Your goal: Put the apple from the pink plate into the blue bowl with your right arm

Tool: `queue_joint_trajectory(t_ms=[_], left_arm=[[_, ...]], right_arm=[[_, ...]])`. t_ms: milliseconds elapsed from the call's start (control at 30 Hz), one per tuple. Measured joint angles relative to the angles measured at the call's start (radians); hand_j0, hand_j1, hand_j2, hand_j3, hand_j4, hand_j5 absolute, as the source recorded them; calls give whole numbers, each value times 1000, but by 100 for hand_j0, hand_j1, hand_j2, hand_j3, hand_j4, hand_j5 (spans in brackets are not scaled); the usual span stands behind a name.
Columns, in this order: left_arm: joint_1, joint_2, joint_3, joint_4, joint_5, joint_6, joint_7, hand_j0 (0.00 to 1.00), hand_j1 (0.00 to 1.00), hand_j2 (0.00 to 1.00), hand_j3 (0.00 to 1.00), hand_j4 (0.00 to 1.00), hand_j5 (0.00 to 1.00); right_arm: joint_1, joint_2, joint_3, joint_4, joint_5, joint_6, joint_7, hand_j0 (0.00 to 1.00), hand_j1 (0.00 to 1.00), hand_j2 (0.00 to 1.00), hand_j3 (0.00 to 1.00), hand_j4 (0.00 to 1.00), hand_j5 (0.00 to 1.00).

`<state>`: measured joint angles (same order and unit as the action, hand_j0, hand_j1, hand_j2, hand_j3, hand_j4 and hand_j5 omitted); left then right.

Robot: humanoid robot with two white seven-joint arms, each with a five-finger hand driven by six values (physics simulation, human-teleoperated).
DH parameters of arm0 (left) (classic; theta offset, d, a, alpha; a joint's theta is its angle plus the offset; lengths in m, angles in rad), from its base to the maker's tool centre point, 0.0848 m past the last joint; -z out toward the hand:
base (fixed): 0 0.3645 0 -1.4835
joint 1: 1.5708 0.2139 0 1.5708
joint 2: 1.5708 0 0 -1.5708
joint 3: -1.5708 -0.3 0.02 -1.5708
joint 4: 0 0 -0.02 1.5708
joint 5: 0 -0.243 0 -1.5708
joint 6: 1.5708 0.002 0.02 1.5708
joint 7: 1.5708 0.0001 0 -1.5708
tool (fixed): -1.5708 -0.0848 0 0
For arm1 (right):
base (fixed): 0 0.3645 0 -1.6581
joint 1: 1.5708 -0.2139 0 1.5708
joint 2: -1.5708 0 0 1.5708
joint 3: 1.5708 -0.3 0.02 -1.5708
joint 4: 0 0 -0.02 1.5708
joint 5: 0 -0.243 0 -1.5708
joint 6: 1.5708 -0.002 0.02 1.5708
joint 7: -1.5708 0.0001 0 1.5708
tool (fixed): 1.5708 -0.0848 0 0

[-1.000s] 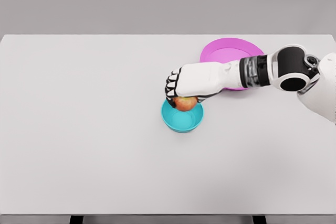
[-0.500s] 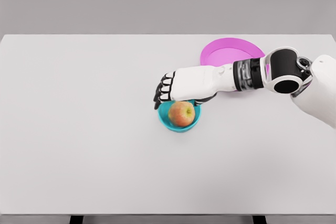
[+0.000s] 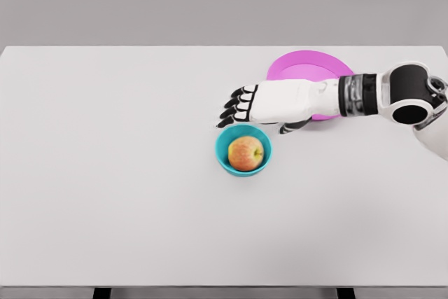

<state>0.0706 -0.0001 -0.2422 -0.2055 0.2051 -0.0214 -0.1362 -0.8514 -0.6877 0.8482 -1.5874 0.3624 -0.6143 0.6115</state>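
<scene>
White rectangular table [image 3: 126, 194], seen from above, its far edge set against a plain grey wall. Two items rest directly on its surface, both right of centre. A blue bowl [image 3: 224, 161] stands near the middle of the tabletop. A pink plate [image 3: 308, 66] lies flat farther back and to the right, close to the far edge, a little apart from the bowl and partly hidden.

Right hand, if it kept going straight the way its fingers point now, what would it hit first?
Probably nothing: the right hand points left over bare table, passing behind the blue bowl, though its height is unclear.
</scene>
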Motion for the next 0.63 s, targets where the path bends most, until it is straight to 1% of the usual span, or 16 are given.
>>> queue_joint_trajectory(t_ms=[33,67,133,167,233,267,300,367,433,467,533,633], left_arm=[[1,0,0,0,0,0,0,100,100,100,100,100,100],[2,0,0,0,0,0,0,100,100,100,100,100,100],[1,0,0,0,0,0,0,100,100,100,100,100,100],[0,0,0,0,0,0,0,100,100,100,100,100,100],[0,0,0,0,0,0,0,100,100,100,100,100,100],[0,0,0,0,0,0,0,100,100,100,100,100,100],[0,0,0,0,0,0,0,100,100,100,100,100,100],[0,0,0,0,0,0,0,100,100,100,100,100,100],[0,0,0,0,0,0,0,100,100,100,100,100,100],[0,0,0,0,0,0,0,100,100,100,100,100,100],[0,0,0,0,0,0,0,100,100,100,100,100,100],[-6,0,-1,0,0,0,0,100,100,100,100,100,100]], right_arm=[[6,-11,-36,22,-1,0,0,100,100,100,100,100,100],[5,-18,-66,64,-4,1,0,100,100,100,100,100,100],[5,-27,-107,175,-3,1,0,100,100,100,100,100,100],[29,-29,-135,221,-1,0,0,100,100,100,100,100,100],[153,-23,-236,278,3,-2,0,100,100,100,100,100,100],[183,-10,-302,294,3,-2,0,100,100,100,100,100,100],[192,0,-354,304,2,-1,0,100,100,100,100,100,100],[222,6,-421,315,0,0,0,100,100,100,100,100,100],[295,0,-484,321,1,-1,0,100,100,100,100,100,100],[316,-6,-517,323,1,-1,0,100,100,100,100,100,100],[388,-25,-594,326,2,-1,0,100,100,100,100,100,100],[394,-46,-670,327,0,0,0,100,100,100,100,100,100]])
